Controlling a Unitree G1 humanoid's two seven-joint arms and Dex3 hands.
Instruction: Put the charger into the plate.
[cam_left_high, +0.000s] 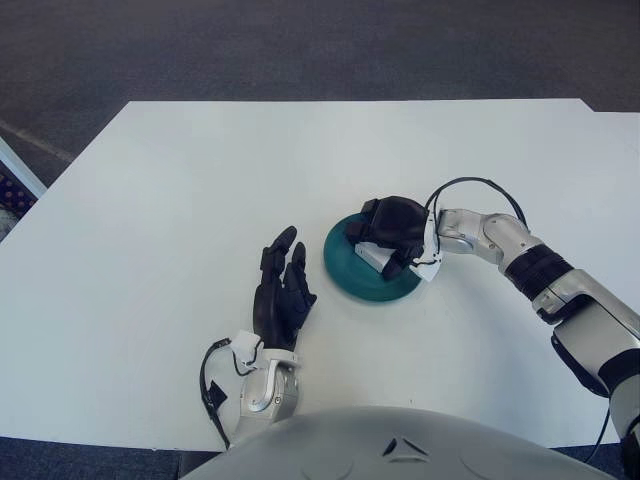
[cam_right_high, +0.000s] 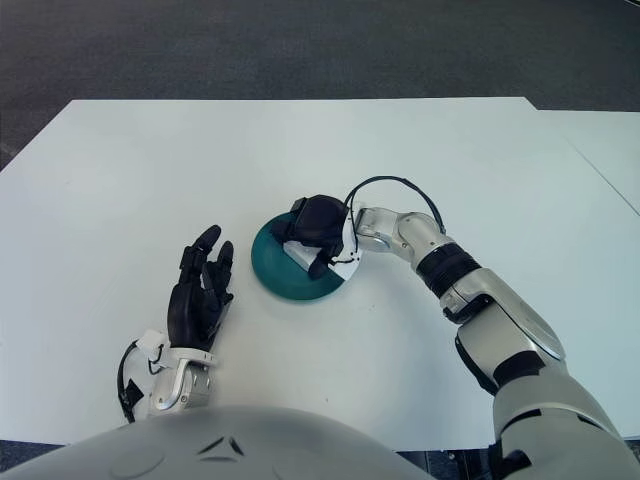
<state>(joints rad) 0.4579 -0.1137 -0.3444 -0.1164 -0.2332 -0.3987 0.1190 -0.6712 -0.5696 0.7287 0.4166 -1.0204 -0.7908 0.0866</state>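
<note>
A teal plate (cam_left_high: 348, 270) sits on the white table (cam_left_high: 200, 170) just right of centre. My right hand (cam_left_high: 390, 232) is over the plate, its black fingers curled around a white charger (cam_left_high: 372, 254) that sits low in the plate; it also shows in the right eye view (cam_right_high: 300, 254). I cannot tell whether the charger touches the plate's surface. My left hand (cam_left_high: 283, 290) shows to the left of the plate, fingers spread and holding nothing.
The table's far edge meets dark grey carpet (cam_left_high: 320, 45). A second white surface (cam_right_high: 610, 160) adjoins the table at the right. A black cable (cam_left_high: 480, 185) loops above my right wrist.
</note>
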